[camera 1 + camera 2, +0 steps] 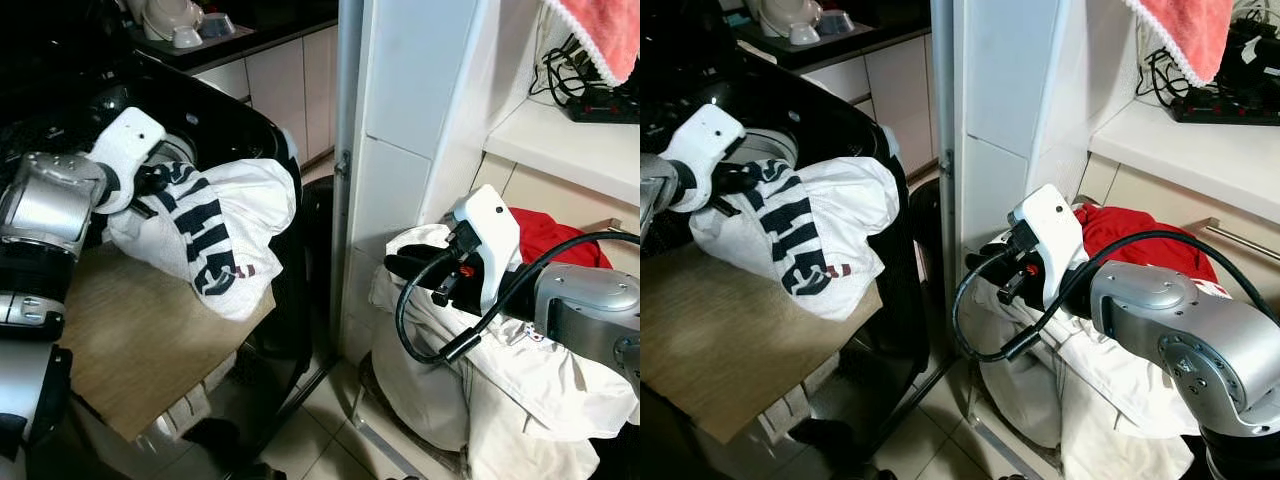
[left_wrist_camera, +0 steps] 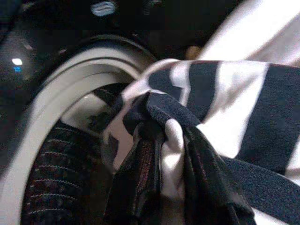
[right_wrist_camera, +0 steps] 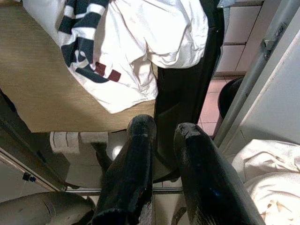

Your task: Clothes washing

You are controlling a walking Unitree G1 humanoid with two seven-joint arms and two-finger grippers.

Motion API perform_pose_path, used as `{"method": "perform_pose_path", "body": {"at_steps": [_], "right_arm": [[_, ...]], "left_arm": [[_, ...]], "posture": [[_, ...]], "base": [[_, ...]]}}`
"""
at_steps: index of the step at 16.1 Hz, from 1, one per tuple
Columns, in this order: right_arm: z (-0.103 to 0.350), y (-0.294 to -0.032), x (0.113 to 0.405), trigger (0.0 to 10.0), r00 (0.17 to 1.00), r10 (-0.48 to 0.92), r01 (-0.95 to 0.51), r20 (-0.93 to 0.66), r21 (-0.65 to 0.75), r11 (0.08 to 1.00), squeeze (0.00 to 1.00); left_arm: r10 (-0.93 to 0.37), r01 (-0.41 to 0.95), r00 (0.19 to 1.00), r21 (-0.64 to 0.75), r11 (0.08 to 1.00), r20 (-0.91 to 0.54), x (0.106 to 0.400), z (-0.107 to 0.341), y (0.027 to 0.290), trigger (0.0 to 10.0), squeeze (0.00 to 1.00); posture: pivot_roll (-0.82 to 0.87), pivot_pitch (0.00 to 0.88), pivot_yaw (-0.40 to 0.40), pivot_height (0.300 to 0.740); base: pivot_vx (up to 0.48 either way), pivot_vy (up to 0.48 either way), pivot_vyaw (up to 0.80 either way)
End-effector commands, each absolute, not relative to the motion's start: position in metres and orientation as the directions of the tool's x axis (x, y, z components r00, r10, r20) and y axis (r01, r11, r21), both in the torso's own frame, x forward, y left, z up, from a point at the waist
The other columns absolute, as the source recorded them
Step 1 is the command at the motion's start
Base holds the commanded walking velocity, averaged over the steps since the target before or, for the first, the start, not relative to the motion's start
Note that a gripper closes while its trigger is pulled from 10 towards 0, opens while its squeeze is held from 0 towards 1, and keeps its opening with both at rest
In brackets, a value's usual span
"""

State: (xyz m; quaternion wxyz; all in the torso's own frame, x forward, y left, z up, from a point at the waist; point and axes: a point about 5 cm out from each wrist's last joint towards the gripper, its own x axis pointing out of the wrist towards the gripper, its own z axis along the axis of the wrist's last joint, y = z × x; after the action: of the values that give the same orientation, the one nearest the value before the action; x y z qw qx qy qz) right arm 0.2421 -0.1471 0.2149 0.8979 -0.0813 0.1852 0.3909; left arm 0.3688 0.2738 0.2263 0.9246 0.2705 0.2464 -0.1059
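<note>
My left gripper (image 1: pixel 150 180) pinches the white, navy-striped cotton shirt (image 1: pixel 215 235) at the black washing machine's round drum opening (image 2: pixel 70 103). My right gripper (image 3: pixel 161 133), slightly spread, hangs empty above heaped white laundry (image 1: pixel 520 380).

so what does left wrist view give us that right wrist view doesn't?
Left wrist alone: the washer drum opening with its pale rim, right beside the striped fold clamped by the left gripper.

Right wrist alone: the right gripper with its fingers a little apart and holding nothing, the wooden board the shirt drapes over, the tiled floor, and pale laundry beside the white wall.

Both: the white shirt with dark stripes.
</note>
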Motion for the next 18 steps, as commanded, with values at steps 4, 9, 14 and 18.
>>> {"method": "perform_pose_path", "body": {"at_steps": [4,9,14,18], "right_arm": [[0.221,-0.149,0.244,10.0,0.639,0.665,-0.728,-0.387,-0.025,0.685,0.00],[0.221,-0.149,0.244,10.0,0.647,0.660,-0.722,-0.383,-0.029,0.691,0.00],[0.219,-0.147,0.242,10.0,0.640,0.662,-0.728,-0.390,-0.033,0.685,0.00],[0.217,-0.147,0.239,10.0,0.630,0.665,-0.736,-0.402,-0.035,0.676,0.00]], "left_arm": [[0.204,-0.212,0.976,0.584,0.784,0.080,0.381,0.313,0.301,0.0,0.00],[0.228,-0.548,0.816,0.582,0.601,0.532,0.365,0.386,0.305,0.0,0.00],[0.235,-0.013,0.945,0.691,0.723,-0.227,0.386,0.265,0.312,10.0,0.00],[0.202,0.047,0.924,0.620,0.783,-0.325,0.383,0.256,0.316,10.0,1.00]], "posture": [[-0.07,0.000,0.055,0.740],[-0.07,0.000,0.060,0.740],[-0.08,0.000,0.070,0.740],[-0.08,0.000,0.061,0.740]], "base": [[0.000,0.000,0.00],[0.000,0.000,0.00],[0.000,0.000,0.00],[0.000,0.000,0.00]]}}
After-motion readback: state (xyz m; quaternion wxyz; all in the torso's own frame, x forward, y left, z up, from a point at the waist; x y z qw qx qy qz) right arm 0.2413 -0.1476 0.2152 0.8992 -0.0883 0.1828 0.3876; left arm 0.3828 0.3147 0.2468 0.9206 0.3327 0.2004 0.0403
